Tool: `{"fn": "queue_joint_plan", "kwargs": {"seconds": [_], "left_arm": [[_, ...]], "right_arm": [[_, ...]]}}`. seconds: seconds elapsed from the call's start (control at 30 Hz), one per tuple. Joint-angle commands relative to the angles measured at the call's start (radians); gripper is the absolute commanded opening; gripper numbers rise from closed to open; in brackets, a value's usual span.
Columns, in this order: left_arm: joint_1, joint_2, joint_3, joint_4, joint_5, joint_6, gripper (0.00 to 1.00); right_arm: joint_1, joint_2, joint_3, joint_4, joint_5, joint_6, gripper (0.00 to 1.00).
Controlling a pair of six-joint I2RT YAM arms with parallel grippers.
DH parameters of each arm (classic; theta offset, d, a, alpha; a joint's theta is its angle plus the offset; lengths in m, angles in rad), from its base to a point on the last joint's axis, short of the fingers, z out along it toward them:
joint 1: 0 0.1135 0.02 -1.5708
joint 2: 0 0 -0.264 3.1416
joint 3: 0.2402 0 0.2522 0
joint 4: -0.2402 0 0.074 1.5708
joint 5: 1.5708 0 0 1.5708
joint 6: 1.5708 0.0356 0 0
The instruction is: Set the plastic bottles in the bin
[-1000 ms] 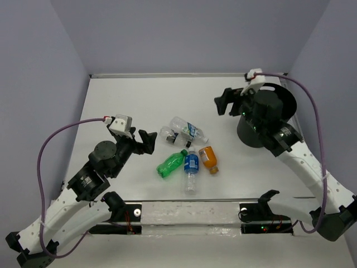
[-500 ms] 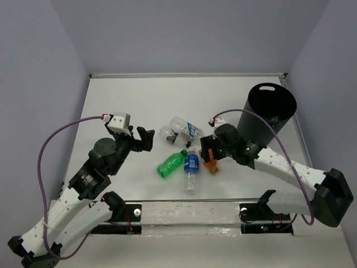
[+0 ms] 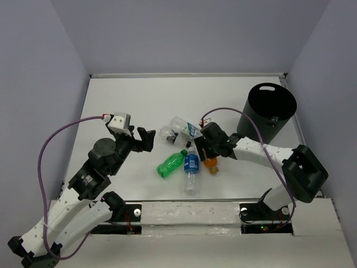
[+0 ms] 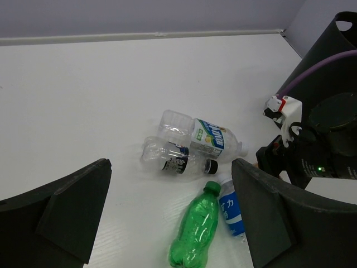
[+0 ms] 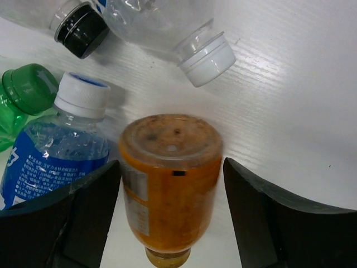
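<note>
Orange cylindrical bottle (image 5: 170, 190), right gripper (image 5: 172, 166) straddling it (grip unclear), left gripper (image 4: 170, 164) wide open

A white desk (image 3: 139, 100) fills the scene. Its top is matt and, seen close in the right wrist view, faintly grained in fine lines. Three plain, pale violet walls close it in: a far wall (image 3: 184, 33), a left wall (image 3: 39, 84) and a right wall (image 3: 329, 56). A thin light trim (image 3: 184, 75) runs along the far edge where the desk meets the far wall; the left wrist view shows it too, as a pale band. Along the near edge lies a shiny, see-through strip (image 3: 189, 211), running left to right and catching the light.
</note>
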Motion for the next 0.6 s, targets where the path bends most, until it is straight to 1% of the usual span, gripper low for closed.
{"fn": "queue_joint_plan", "kwargs": {"seconds": [0.0, 0.03, 0.1, 0.13, 0.17, 0.2, 0.27, 0.3, 0.33, 0.4, 0.43, 0.47, 0.5, 0.53, 0.57], "left_arm": [[0.007, -0.006, -0.006, 0.047, 0.014, 0.016, 0.99], [0.007, -0.006, -0.006, 0.047, 0.014, 0.015, 0.99], [0.007, -0.006, -0.005, 0.047, 0.014, 0.015, 0.99], [0.009, -0.003, -0.005, 0.049, 0.016, 0.015, 0.99], [0.009, -0.003, -0.005, 0.047, 0.017, 0.015, 0.99], [0.010, 0.000, -0.005, 0.049, 0.020, 0.013, 0.99], [0.013, 0.003, -0.003, 0.047, 0.022, 0.013, 0.99], [0.016, 0.005, -0.003, 0.047, 0.023, 0.013, 0.99], [0.016, 0.005, -0.003, 0.049, 0.026, 0.015, 0.99], [0.019, 0.003, -0.003, 0.049, 0.029, 0.013, 0.99], [0.021, 0.002, -0.003, 0.050, 0.031, 0.015, 0.99], [0.022, 0.000, -0.003, 0.050, 0.034, 0.015, 0.99], [0.026, 0.000, -0.002, 0.050, 0.039, 0.013, 0.99], [0.033, 0.000, -0.002, 0.053, 0.043, 0.013, 0.99], [0.035, -0.003, -0.002, 0.052, 0.048, 0.012, 0.99]], "right_arm": [[0.000, 0.010, 0.032, 0.033, 0.073, -0.005, 0.73], [0.000, 0.004, 0.025, 0.033, 0.079, 0.000, 0.65], [0.000, -0.046, 0.000, 0.033, 0.090, 0.009, 0.54], [0.000, -0.069, -0.008, 0.027, 0.090, 0.008, 0.47], [0.000, -0.094, -0.012, 0.027, 0.087, 0.009, 0.47], [0.000, -0.120, -0.012, 0.005, 0.083, 0.009, 0.44], [0.000, -0.204, 0.000, -0.029, 0.055, 0.009, 0.41], [0.000, -0.235, 0.009, -0.066, 0.044, 0.011, 0.41], [0.000, -0.303, 0.027, -0.084, 0.026, 0.014, 0.41], [0.000, -0.383, 0.050, -0.094, 0.039, 0.012, 0.41], [0.000, -0.419, 0.069, -0.091, 0.073, 0.008, 0.41], [0.000, -0.469, 0.130, -0.092, 0.120, 0.002, 0.41], [0.000, -0.485, 0.167, -0.088, 0.185, -0.027, 0.41], [0.000, -0.496, 0.204, -0.079, 0.330, -0.047, 0.41], [0.000, -0.499, 0.275, -0.035, 0.402, -0.073, 0.41]]}}
